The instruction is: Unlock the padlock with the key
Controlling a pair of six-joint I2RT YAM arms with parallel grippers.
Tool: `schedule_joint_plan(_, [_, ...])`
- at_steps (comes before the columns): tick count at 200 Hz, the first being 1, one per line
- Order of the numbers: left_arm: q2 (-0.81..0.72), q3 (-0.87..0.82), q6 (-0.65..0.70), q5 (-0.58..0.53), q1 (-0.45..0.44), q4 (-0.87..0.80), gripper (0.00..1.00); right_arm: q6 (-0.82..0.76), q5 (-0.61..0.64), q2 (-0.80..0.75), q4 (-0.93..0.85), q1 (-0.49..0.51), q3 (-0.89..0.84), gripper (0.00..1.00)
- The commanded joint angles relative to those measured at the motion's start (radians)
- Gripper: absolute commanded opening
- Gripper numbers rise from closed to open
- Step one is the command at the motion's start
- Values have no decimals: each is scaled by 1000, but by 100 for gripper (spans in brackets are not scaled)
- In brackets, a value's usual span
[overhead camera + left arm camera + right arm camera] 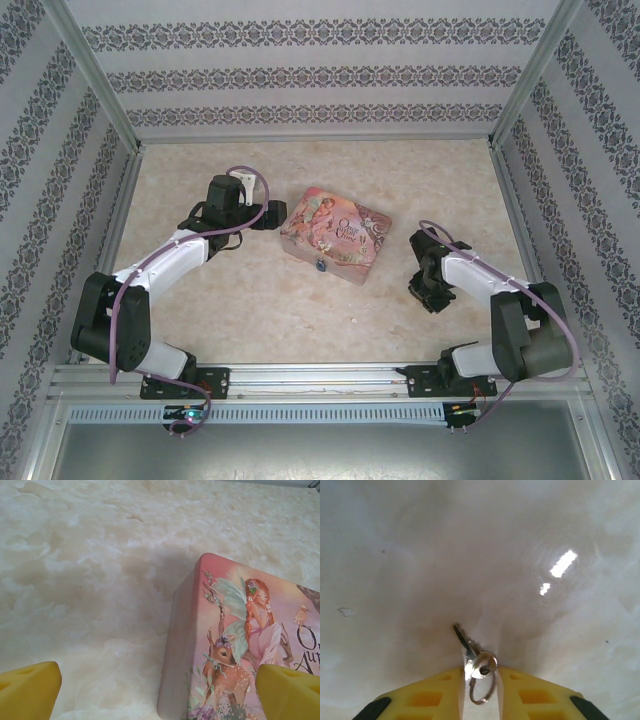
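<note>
The small silvery key [468, 647] lies on the pale table with its blade pointing away and a wire ring [491, 690] through its round head. My right gripper [481, 677] has its yellow fingers [430, 697] closing on both sides of the key's head. From above, the right gripper [428, 292] points down at the table, right of the pink tin [335, 238]. The tiny blue padlock [321, 266] hangs on the tin's near front face. My left gripper [275, 214] stands wide open at the tin's left corner, its yellow fingertips [30, 690] straddling the tin's edge [175, 680].
The decorated pink tin [240, 630], showing a fairy and a deer, sits mid-table. Patterned walls and metal posts [100, 90] enclose the table on three sides. A metal rail [320, 378] runs along the near edge by the arm bases.
</note>
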Motion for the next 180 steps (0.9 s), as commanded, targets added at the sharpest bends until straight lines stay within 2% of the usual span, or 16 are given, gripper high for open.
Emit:
schedule_joint_plan(1, [-7, 23, 8, -17, 6, -41, 99, 7, -4, 10, -2, -10, -12, 20])
schedule_joint_plan(52, [-12, 31, -5, -22, 7, -43, 99, -7, -13, -5, 16, -16, -23, 12])
schedule_joint_plan(69, [-22, 33, -14, -15, 6, -45, 99, -15, -19, -22, 29, -18, -35, 0])
schedule_joint_plan(110, [-66, 43, -83, 44, 25, -52, 99, -105, -18, -121, 59, -15, -30, 0])
schedule_joint_plan(138, [-108, 45, -163, 114, 48, -50, 99, -234, -43, -241, 136, -6, -15, 0])
schedule_joint_plan(180, [-141, 67, -321, 255, 50, -57, 99, -447, -238, -413, 363, 25, -6, 0])
